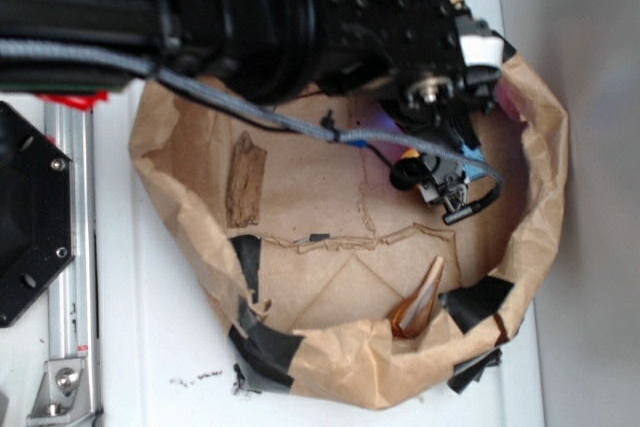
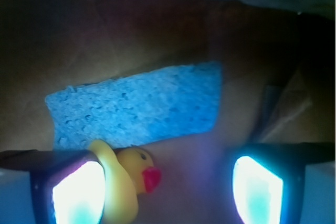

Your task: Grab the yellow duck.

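Hand (image 2: 168,192) released, fingers spread wide | yellow duck (image 2: 128,182) between them, hugging the left finger (image 2: 73,192), just beside the blue sponge (image 2: 136,106) | risk: off-centre duck may squirt sideways on closing, or the finger catches the sponge edge

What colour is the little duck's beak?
Reddish-pink, on the yellow duck, which sits beside the blue sponge. The wrist view shows it best.
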`<state>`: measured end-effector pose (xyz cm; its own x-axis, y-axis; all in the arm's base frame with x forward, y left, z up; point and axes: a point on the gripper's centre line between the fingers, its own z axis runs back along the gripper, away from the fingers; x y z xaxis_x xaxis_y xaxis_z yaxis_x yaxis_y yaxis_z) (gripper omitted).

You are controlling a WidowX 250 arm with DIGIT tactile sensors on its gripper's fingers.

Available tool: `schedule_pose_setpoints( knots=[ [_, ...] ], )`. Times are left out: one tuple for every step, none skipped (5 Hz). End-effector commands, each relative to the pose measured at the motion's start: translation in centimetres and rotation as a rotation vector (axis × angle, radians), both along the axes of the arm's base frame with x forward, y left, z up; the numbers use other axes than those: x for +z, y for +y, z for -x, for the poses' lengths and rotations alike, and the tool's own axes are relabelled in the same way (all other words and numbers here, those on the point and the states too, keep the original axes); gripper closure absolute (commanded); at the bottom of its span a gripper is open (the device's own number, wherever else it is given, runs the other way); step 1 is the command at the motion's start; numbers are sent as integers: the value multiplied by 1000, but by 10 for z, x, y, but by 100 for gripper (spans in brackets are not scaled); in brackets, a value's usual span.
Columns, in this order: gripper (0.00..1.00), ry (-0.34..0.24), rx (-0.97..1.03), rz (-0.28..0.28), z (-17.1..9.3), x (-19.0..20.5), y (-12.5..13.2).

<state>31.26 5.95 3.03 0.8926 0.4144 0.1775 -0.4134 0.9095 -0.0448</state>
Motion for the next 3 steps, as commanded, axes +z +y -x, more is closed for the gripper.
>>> schedule_pose_setpoints(
  knots=[
    [0, 56, -80, 16, 18, -20, -18],
    [0, 63, -144, 44, 28, -19, -43],
    [0, 41, -167, 37, 28, -11, -49]
  ],
)
